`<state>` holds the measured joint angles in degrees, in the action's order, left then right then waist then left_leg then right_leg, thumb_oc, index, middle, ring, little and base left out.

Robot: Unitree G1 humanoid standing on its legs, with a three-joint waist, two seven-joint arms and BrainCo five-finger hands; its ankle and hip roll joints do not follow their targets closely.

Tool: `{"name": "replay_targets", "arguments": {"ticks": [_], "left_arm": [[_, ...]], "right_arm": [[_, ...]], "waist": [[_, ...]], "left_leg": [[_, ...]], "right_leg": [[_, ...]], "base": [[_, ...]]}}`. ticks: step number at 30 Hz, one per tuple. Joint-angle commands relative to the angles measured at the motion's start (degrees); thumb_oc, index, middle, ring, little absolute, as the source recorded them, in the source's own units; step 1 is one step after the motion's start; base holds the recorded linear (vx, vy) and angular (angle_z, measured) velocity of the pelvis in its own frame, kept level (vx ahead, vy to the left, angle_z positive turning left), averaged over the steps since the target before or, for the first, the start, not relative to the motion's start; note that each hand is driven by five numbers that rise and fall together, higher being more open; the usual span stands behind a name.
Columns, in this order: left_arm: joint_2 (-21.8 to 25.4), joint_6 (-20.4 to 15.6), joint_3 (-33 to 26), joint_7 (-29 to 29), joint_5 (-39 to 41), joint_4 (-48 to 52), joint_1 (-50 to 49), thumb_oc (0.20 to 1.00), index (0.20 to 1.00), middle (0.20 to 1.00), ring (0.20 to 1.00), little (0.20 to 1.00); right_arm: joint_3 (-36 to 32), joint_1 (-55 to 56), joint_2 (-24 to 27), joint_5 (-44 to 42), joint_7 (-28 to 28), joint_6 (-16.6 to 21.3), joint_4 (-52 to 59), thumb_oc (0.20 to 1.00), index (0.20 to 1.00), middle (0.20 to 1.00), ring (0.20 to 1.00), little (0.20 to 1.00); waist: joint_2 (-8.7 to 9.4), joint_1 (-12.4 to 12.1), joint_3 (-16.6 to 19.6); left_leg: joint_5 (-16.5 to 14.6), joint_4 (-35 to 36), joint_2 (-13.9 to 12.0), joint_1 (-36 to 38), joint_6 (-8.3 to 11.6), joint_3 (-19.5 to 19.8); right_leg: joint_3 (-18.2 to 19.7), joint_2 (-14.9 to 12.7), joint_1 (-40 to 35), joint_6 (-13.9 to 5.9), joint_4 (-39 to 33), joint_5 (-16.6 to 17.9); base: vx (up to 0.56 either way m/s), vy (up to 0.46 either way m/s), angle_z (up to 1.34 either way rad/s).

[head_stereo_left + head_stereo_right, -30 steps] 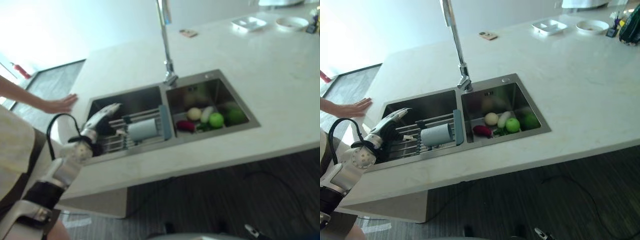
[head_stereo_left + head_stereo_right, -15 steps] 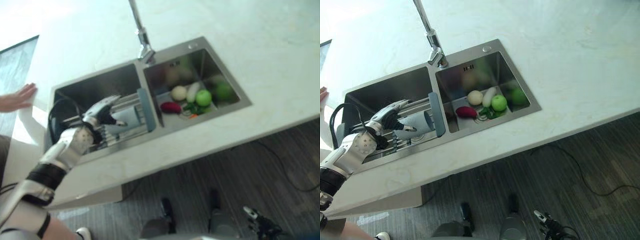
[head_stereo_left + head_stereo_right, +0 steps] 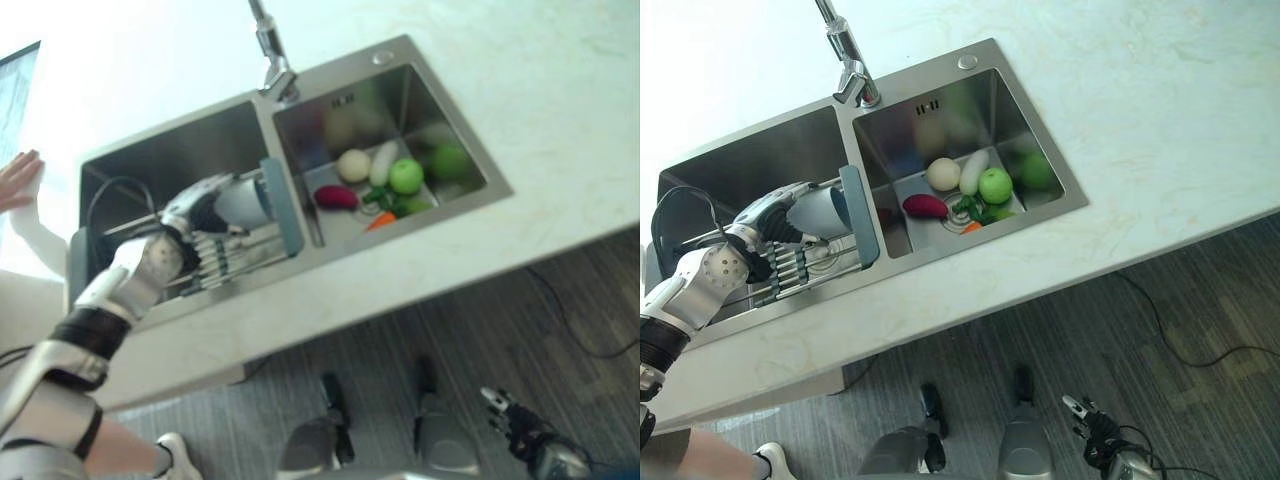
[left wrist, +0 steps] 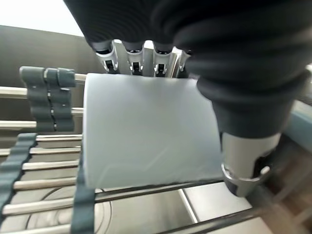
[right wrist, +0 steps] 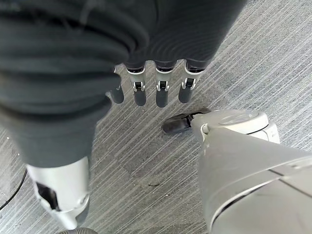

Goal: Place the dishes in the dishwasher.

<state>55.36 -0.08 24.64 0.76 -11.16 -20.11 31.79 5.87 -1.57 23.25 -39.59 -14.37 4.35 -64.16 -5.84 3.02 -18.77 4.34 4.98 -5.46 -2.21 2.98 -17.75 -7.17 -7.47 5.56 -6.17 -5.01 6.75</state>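
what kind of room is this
Most likely a home kitchen. A pale stone counter holds a double steel sink with a tall tap. Vegetables lie in one basin, and the left hand is open round a pale cup on a drying rack over the other.

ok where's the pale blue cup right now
In the eye views the pale blue cup lies on its side on the wire rack over the sink's left basin, against the rack's blue end bar, with the left hand open round it.
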Motion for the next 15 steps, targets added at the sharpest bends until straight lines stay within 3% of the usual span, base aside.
{"name": "replay_targets", "arguments": {"ticks": [1,15], "left_arm": [[3.3,0.7,-2.7,-0.3,1.2,0.1,0.5,1.000,1.000,1.000,1.000,1.000],[3.7,2.0,-8.8,-5.4,-2.3,7.0,-5.6,1.000,1.000,1.000,1.000,1.000]], "right_arm": [[0.7,-0.7,-0.8,-3.6,0.4,1.2,0.8,1.000,1.000,1.000,1.000,1.000],[0.1,-0.4,-1.7,-4.0,1.1,1.7,1.2,1.000,1.000,1.000,1.000,1.000]], "waist": [[2.25,-0.2,0.5],[2.22,-1.7,0.4]], "left_leg": [[-1.1,-1.5,0.2,-1.1,1.30,5.6],[-1.2,-1.1,0.6,-1.2,1.19,6.5]], "right_leg": [[-4.3,-4.1,0.0,-4.15,0.9,1.6],[-5.4,-4.5,-0.4,-4.34,0.7,1.5]], "base": [[0.00,0.000,0.00],[0.00,-0.003,0.03]]}}
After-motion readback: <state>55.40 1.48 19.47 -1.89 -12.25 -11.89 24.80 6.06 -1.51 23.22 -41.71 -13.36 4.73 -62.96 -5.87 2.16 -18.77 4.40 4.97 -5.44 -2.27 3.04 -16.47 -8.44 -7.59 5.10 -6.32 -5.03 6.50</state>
